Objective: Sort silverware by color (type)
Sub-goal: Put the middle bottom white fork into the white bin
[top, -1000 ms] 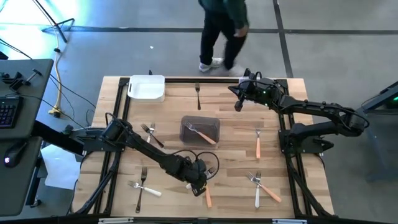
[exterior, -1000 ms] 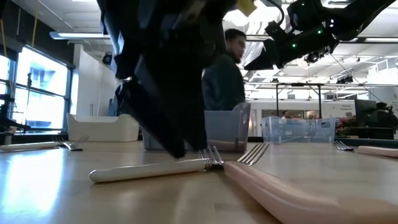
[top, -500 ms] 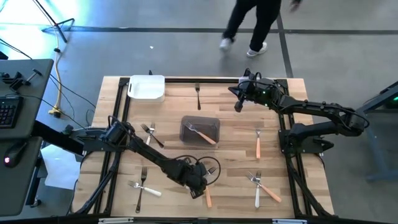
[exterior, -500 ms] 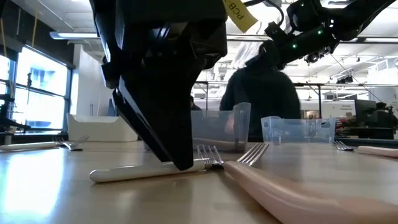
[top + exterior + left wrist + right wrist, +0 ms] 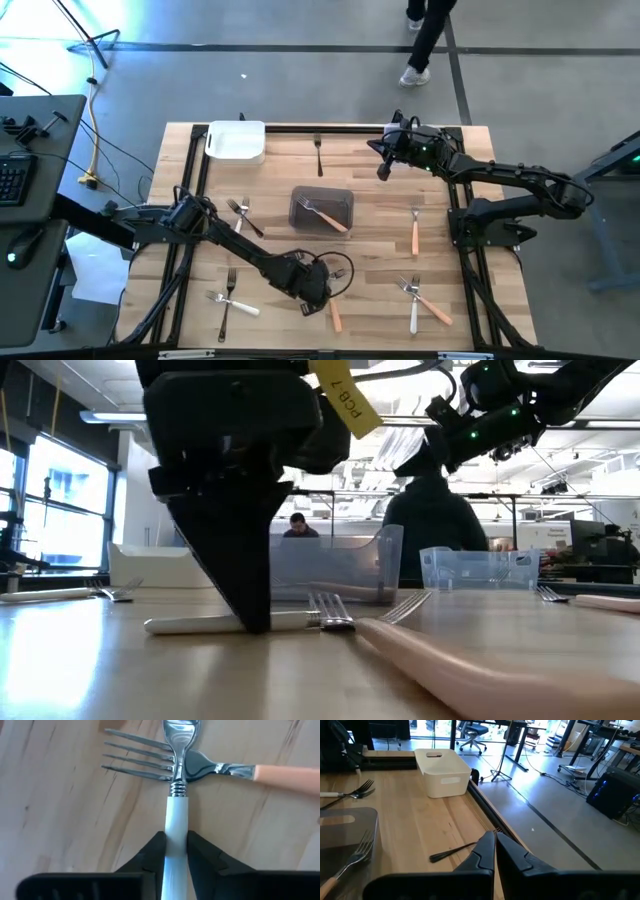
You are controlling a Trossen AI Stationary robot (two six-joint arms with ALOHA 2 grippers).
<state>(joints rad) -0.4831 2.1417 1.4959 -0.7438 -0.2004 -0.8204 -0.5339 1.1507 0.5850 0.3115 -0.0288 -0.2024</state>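
The left gripper (image 5: 176, 846) was clamped on the handle of a white fork (image 5: 176, 815), just behind its neck, on the near side of the smoky tub (image 5: 322, 191). That fork's head lay across the neck of an orange fork (image 5: 280, 772). On lifting, the two could snag and the orange one be dragged along. With so narrow a pinch, the white fork might also swivel or slip.

The right gripper (image 5: 383, 170) hung beyond the smoky tub toward the far right, fingers together and empty.

From above I counted four orange forks, one of them inside the smoky tub, and four white. One black fork lay beyond the tub. A crossed pair to its left was one dark and one white. There were three tubs, counting the white tub (image 5: 236, 126).
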